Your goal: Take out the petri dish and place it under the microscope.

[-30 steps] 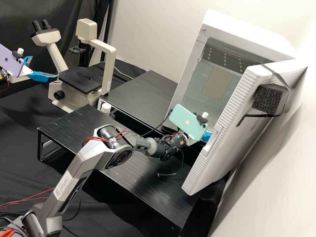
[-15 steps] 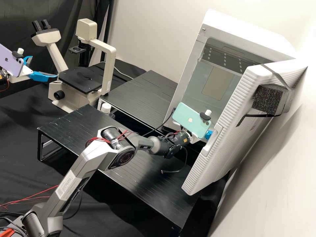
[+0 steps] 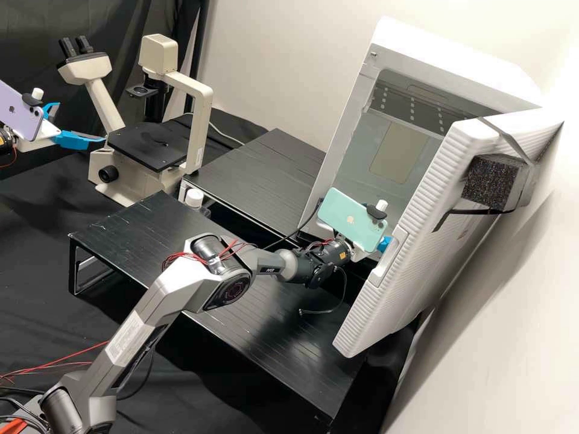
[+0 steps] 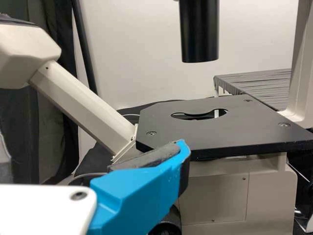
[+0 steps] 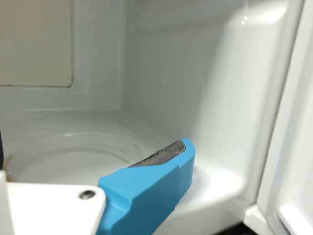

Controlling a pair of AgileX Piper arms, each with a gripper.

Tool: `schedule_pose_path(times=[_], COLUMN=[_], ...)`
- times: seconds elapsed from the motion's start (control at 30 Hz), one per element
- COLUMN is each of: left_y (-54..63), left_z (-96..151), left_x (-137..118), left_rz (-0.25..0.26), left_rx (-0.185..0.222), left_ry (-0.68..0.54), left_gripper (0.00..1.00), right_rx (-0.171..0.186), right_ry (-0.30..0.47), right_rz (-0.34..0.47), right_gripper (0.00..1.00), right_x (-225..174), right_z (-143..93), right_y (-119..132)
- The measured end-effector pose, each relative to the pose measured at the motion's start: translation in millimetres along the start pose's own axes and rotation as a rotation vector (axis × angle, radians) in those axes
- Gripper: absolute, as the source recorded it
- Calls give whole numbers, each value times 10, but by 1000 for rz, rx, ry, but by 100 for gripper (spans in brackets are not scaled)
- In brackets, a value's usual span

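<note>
At the front edge of the white cabinet (image 3: 449,57) | my right tool (image 3: 384,244) open, gripping nothing; left tool (image 3: 81,123) open too | petri dish: possibly the round rim (image 5: 73,134), can't tell | door (image 3: 416,283) open; removal, microscope (image 3: 197,120) placement left

The high view is cropping the lilac phone (image 3: 23,114) at ten o'clock. Near three, the door (image 3: 416,220) is partly hiding the right hand (image 3: 385,243).
</note>
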Motion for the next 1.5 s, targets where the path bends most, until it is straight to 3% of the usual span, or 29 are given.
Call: schedule_pose_path(times=[0.37, 0.9, 1.23, 1.5], left_y=[0, 0, 0, 0], left_z=[0, 0, 0, 0], left_x=[0, 0, 0, 0], left_rz=[0, 0, 0, 0], left_rx=[0, 0, 0, 0], left_ry=[0, 0, 0, 0], left_gripper=[100, 100, 100, 100], right_rx=[40, 63, 98, 89], right_ry=[19, -15, -16, -16], right_rz=[-47, -114, -121, -89], right_gripper=[0, 0, 0, 0], right_x=[14, 9, 7, -17], right_z=[-29, 20, 46, -6], right_y=[-18, 104, 134, 242])
